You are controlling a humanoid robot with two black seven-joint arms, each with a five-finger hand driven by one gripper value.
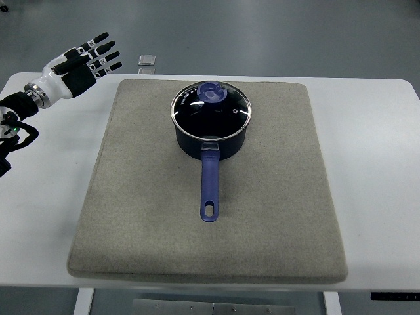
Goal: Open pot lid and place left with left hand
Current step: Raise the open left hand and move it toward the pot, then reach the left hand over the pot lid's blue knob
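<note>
A dark blue saucepan [211, 141] stands on the grey mat [131, 216], a little behind its middle. Its long blue handle [209, 186] points toward the near edge. A glass lid [211, 108] with a blue knob [212, 92] sits closed on the pot. My left hand [92, 58] hovers at the far left, over the table's back corner, well away from the pot. Its fingers [104, 48] are spread straight and hold nothing.
The mat lies on a white table [46, 170]. A small grey square object [147, 60] lies on the floor beyond the table's back edge. Bare mat stretches to the left and right of the pot.
</note>
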